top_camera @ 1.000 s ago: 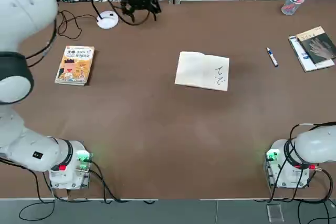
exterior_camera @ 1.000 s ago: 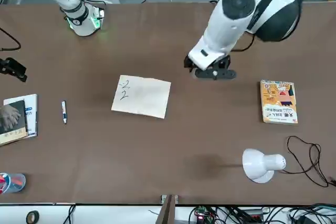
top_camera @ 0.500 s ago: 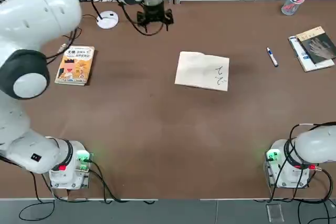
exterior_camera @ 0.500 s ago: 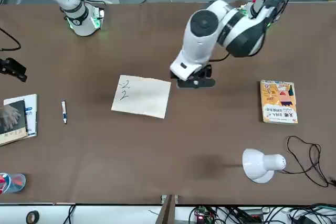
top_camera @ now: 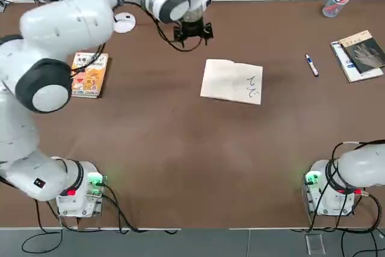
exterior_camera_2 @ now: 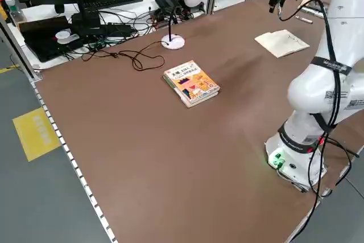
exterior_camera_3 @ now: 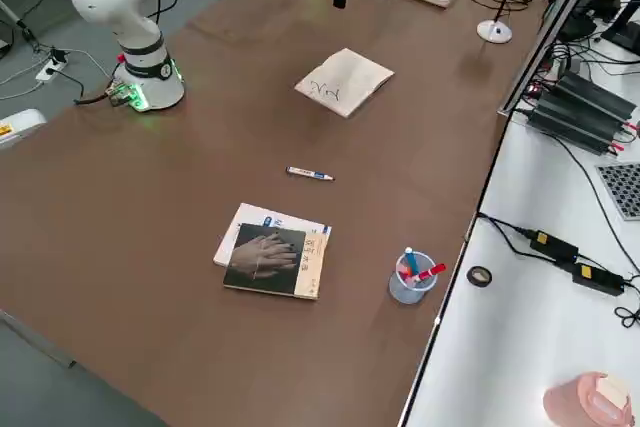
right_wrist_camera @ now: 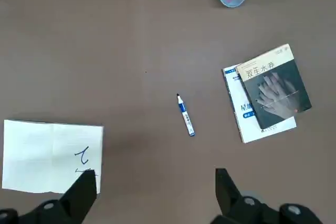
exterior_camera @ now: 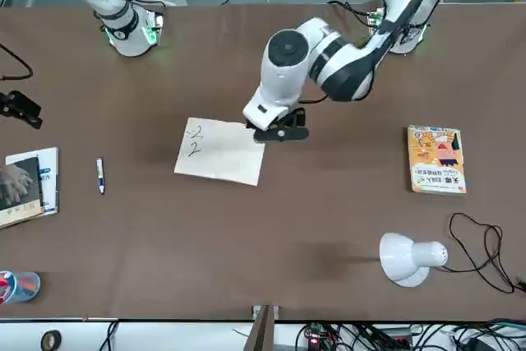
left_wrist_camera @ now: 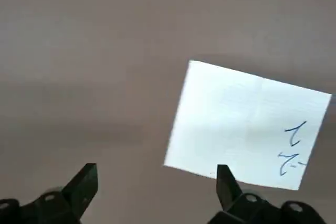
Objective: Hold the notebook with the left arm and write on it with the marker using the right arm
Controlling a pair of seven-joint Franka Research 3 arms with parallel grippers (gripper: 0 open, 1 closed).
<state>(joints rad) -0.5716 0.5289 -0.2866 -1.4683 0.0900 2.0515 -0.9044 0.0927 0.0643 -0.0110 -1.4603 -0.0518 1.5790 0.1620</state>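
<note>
In the top view you see the notebook [top_camera: 231,81] lying open and flat on the brown table [top_camera: 180,148], a little right of the middle of the frame, with dark squiggles on its right page. The left gripper [top_camera: 192,32] hangs in the upper middle of that frame, up and to the left of the notebook, and does not touch it. In the front view the same gripper [exterior_camera: 279,131] is just at the upper right corner of the notebook [exterior_camera: 220,150]. In the left wrist view its fingers [left_wrist_camera: 84,182] stand wide apart with nothing between them, and the notebook [left_wrist_camera: 247,121] is seen beyond them.

The marker [top_camera: 311,65] lies on the table in the upper right of the top view, well apart from the notebook, between it and the book with the hand picture [top_camera: 361,53]. Nothing holds it.

You see the right gripper [right_wrist_camera: 155,182] in its own wrist view and at the left edge of the front view: it is high above the table, fingers wide and empty, and the marker [right_wrist_camera: 185,115] is far below it.
</note>
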